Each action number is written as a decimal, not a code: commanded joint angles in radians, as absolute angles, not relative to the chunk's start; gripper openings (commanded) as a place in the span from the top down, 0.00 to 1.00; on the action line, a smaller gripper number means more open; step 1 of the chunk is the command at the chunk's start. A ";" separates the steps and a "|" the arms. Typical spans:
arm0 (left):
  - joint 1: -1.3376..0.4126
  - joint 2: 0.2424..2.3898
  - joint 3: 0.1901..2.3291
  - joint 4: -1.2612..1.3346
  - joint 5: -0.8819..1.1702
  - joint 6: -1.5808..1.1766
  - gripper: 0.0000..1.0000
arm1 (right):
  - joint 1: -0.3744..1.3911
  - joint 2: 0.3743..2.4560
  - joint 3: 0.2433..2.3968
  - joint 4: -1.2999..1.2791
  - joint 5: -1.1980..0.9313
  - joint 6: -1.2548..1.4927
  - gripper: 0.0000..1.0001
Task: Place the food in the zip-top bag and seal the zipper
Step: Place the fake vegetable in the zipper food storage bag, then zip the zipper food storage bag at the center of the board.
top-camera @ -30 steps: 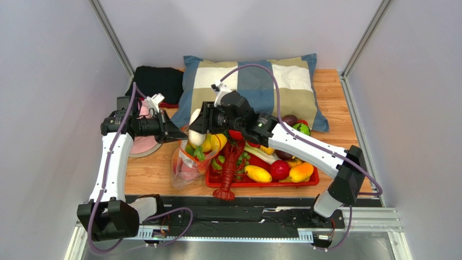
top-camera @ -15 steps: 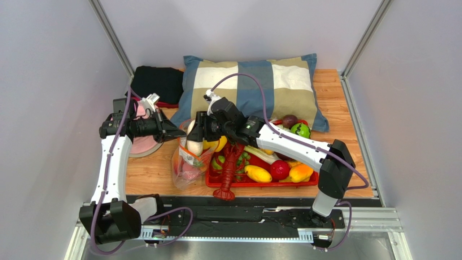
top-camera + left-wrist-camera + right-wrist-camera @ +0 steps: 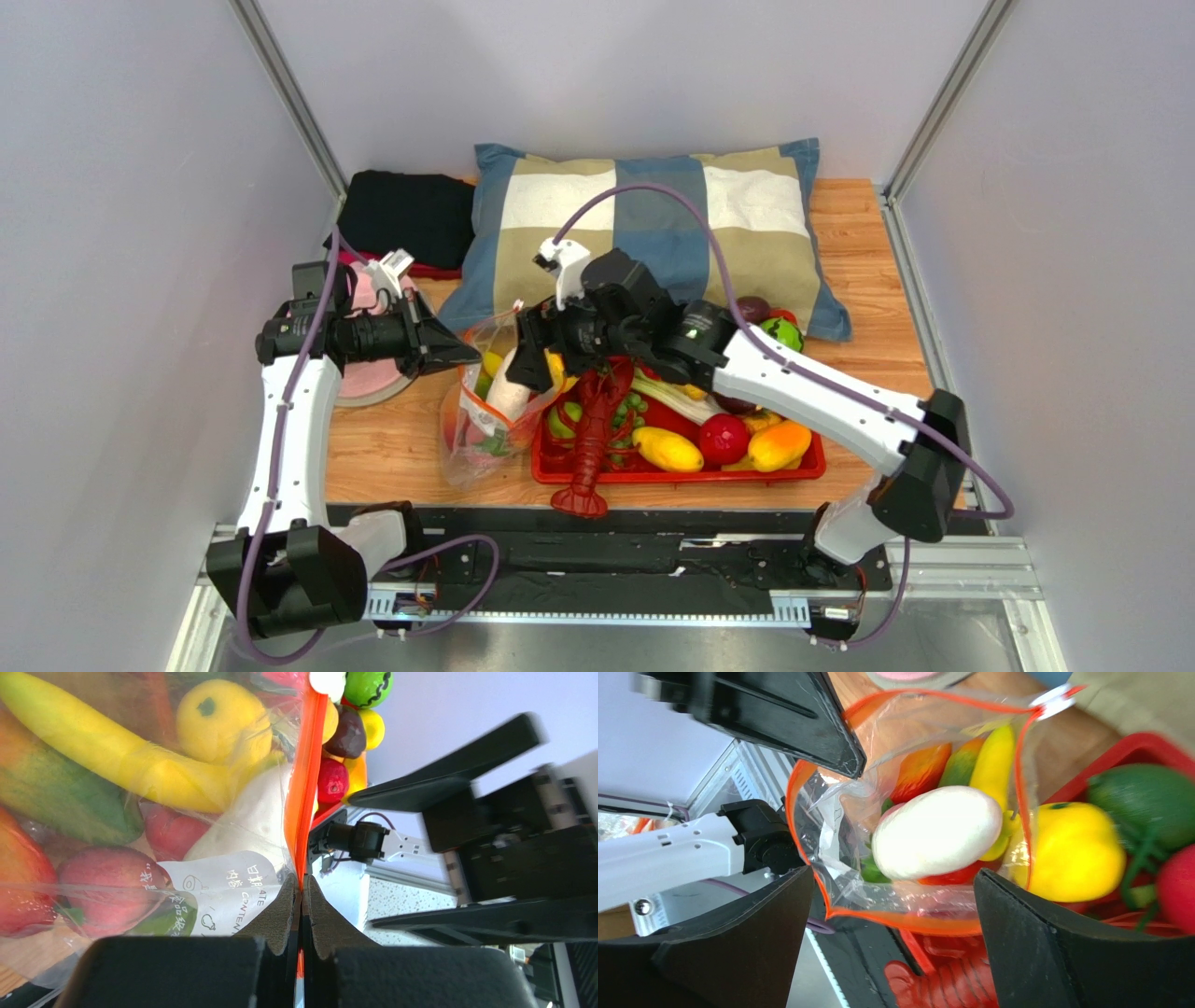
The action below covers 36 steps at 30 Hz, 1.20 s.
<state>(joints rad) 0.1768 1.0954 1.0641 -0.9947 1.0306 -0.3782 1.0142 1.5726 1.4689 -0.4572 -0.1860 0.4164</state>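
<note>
at the far left of the wooden table [image 3: 386, 451] lay a pink plate [image 3: 368, 375], with a black cloth [image 3: 411, 213] behind it. just right of these, the left gripper [image 3: 302, 890] had its fingers pressed together on the zipper [image 3: 307, 777], pinching the orange-red strip at the left end of the mouth of the zip-top bag [image 3: 477, 420]. the bag stood on the table just left of the red tray [image 3: 673, 478], its mouth up and spread into a wide loop (the right wrist view looked straight down into it). inside lay a banana [image 3: 105, 756], a green-orange mango [image 3: 49, 787], a pinkish-red fruit [image 3: 105, 889] and, uppermost, a white egg-shaped piece [image 3: 938, 831]. the right gripper [image 3: 894, 875] hung over the mouth with its fingers spread wide and nothing gripped between them. right of the bag, the tray held more toy food, among it a round yellow fruit [image 3: 1067, 850] just outside the bag's wall. a red lobster [image 3: 596, 441] lay across the tray's near left corner, its tail past the rim. behind everything lay a checked pillow [image 3: 659, 210].
</note>
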 commanded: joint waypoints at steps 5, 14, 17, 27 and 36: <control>0.187 1.074 1.111 -1.046 1.049 -0.292 1.00 | 0.895 1.443 1.410 -0.554 -0.172 0.273 0.23; 0.189 1.083 1.140 -1.106 1.025 -0.223 1.00 | 0.868 1.526 1.368 -0.476 -0.331 0.313 0.34; 0.187 1.075 1.144 -1.130 1.017 -0.196 1.00 | 0.867 1.574 1.373 -0.460 -0.365 0.317 0.36; 0.187 1.081 1.227 -1.193 0.925 -0.088 1.00 | 0.868 1.637 1.443 -0.414 -0.548 0.380 1.00; 0.179 1.180 1.399 -1.288 0.801 0.113 1.00 | 0.908 1.614 1.549 -0.273 -0.600 0.578 1.00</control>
